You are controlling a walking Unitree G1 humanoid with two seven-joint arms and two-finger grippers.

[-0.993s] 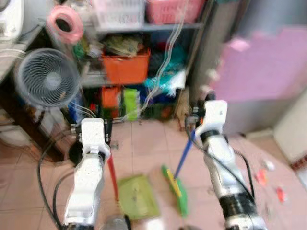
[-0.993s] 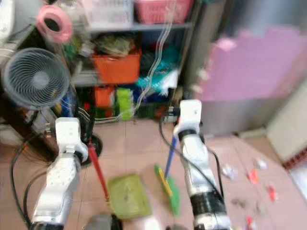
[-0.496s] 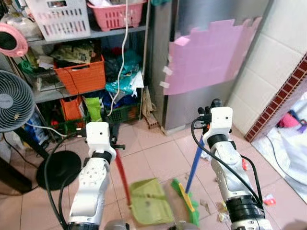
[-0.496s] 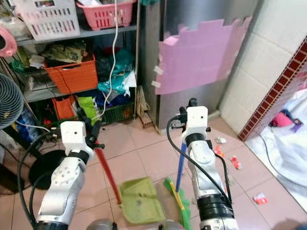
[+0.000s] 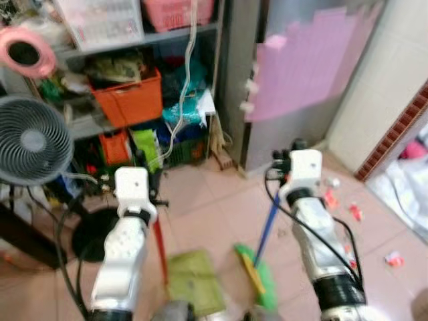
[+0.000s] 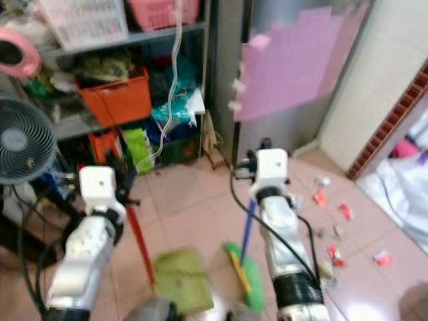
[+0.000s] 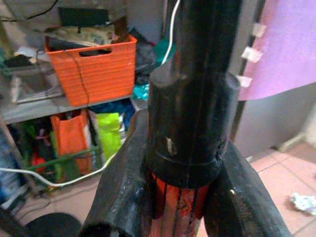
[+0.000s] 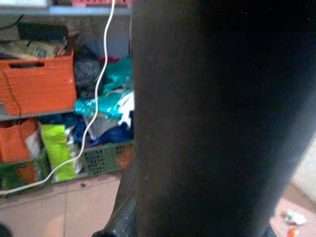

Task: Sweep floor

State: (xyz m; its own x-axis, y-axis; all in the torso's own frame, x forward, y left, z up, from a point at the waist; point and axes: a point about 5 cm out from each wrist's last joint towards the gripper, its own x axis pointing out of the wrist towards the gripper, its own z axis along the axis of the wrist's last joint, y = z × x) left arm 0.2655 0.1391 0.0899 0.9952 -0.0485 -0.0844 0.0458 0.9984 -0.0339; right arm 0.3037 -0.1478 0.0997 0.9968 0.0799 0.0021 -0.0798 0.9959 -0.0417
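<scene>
Pink tile floor (image 5: 200,207): your left gripper (image 7: 182,197) clamps red-handled green plastic dustpan (image 5: 194,284); right gripper (image 5: 284,164) clamps blue-handled green broom (image 5: 257,277).

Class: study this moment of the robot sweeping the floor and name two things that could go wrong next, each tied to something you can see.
1. The litter lies off to the robot's right, away from the broom and dustpan; a short sweep may miss it.
2. The fan, its cable and crowded shelves stand close by the left gripper; the dustpan handle could snag them.
</scene>
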